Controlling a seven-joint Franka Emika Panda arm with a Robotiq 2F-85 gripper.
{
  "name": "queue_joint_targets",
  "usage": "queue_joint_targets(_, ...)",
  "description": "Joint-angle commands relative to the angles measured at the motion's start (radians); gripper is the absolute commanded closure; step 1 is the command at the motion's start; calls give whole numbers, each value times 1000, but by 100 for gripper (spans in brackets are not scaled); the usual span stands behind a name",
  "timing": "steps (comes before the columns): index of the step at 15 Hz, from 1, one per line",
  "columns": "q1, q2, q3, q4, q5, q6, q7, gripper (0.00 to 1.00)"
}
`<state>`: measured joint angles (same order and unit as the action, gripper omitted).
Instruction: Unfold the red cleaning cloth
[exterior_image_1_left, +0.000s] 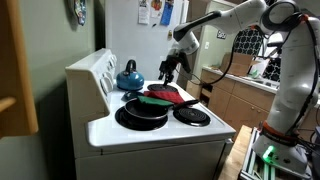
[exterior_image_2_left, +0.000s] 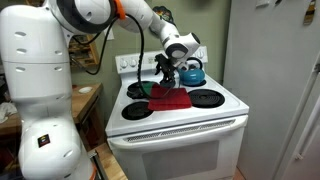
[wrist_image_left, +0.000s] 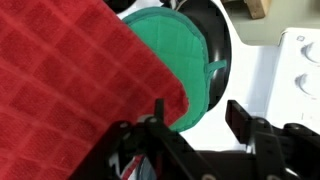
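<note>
Closest in the wrist view, the hand (wrist_image_left: 195, 125) hangs with its fingers spread apart and nothing between them, so it is released. Both exterior views show it just above the cloth (wrist_image_left: 70, 80), not pressing on it as far as I can tell. The cloth lies on the stovetop (exterior_image_2_left: 180, 125) among the burners as a broad, flat, roughly rectangular sheet, and one edge overlaps a green pad (wrist_image_left: 175, 55). A doubled-over layer shows near its front edge. I judge the unfolding to be not yet wholly done. What is left would be opening out that layer, a check of the edges and perhaps a last smoothing. Beyond the cloth, the pan (exterior_image_1_left: 140, 113) sits on a back burner and looks empty, with the green pad reaching its rim. Farthest back stands the kettle (exterior_image_1_left: 128, 75), and its inside is hidden.
</note>
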<state>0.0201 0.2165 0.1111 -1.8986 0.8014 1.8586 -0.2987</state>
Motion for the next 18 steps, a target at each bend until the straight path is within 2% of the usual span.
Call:
queue_joint_targets(1,14,-22,-32,-2,-136,23,42,3)
queue_joint_targets(2,13,-33,-37,-12,-180,29,52,0)
queue_joint_targets(5,13,-64,-46,-32,-312,36,94,0)
queue_joint_targets(12,50,-191,-20,-55,-493,90,150,0)
queue_joint_targets(14,67,-231,-12,-48,-570,75,200,0)
queue_joint_targets(15,77,-243,-7,-36,-649,40,238,0)
queue_joint_targets(18,91,-278,10,-29,-755,27,290,0)
